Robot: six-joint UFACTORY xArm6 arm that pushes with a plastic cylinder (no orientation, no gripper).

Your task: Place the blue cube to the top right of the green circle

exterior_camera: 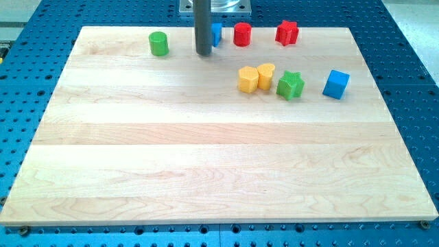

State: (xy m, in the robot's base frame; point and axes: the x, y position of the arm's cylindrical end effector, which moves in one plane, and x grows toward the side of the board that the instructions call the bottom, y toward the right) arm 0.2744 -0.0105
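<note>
Camera view has your wooden board (206, 158) sitting on a blue perforated table (411, 62). No claw on this rig, just my tip (204, 53), touching a blue block (217, 33) near the view's top. The blue cube (336, 84) sits far right; the green circle (158, 43) is top left.

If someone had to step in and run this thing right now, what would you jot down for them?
My tip rests on the board near the view's top, right of the green circle and touching or just beside a blue block half hidden behind the rod.
A blue cube sits far at the view's right, next to the green star.
Done: nothing settled yet; no blue block sits top right of the green circle.
Left: work a blue cube up beside the circle, on its upper right.
</note>
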